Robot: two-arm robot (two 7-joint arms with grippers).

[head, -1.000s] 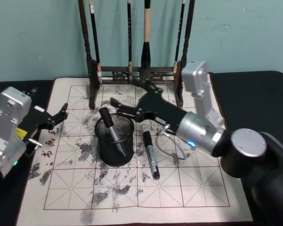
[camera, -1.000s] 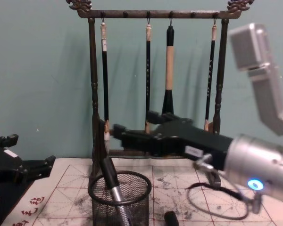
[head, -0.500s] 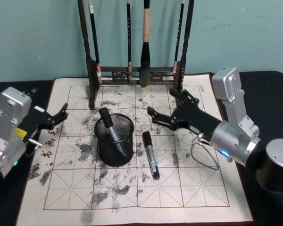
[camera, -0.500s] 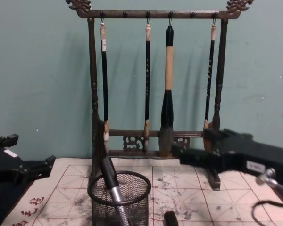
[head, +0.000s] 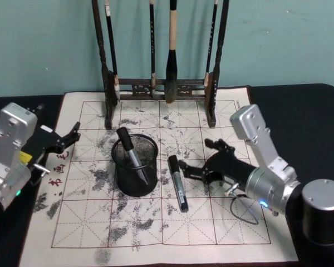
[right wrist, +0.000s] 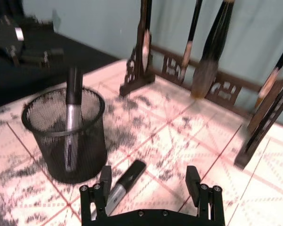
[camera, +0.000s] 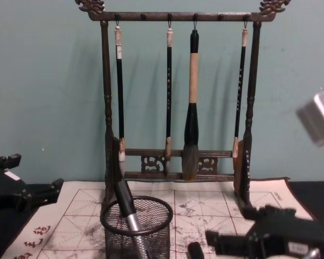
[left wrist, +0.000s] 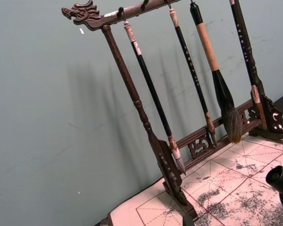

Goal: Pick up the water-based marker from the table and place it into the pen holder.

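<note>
A: Left gripper (head: 73,138) sat parked at the left edge of the mat (head: 156,228). Jaws apart, empty, well clear of the work. No worry there.
B: Pen holder?
A: Pen holder (head: 128,181) stood upright left of centre on the mat. Another marker (head: 129,149) leaned inside it, cap up past the rim.
B: Target?
A: Water-based marker (head: 178,186) lay flat on the mat just right of the holder, cap end away from the robot. Not touching the holder, as far as I could tell.
B: Right gripper?
A: Right gripper (head: 195,158) was low beside the cap end, jaws spread wide, holding nothing. In the right wrist view the marker sat off-centre, close to one finger (right wrist: 105,178) rather than midway.
B: Failure modes?
A: Three, my read.
1. That near finger could land on the barrel instead of beside it. It's a round body, so it would roll or skid toward the holder.
2. The gap between marker and holder was tight. The finger on that side could clip the mesh and shove or tip the cup.
3. At the drop, the leaning marker took up part of the opening. A tilted entry could hit its cap or the rim and bounce out.
B: Cable?
A: Loose cable loop (head: 242,214) hung by the right wrist, near the mat. Possible snag, low odds.
</note>
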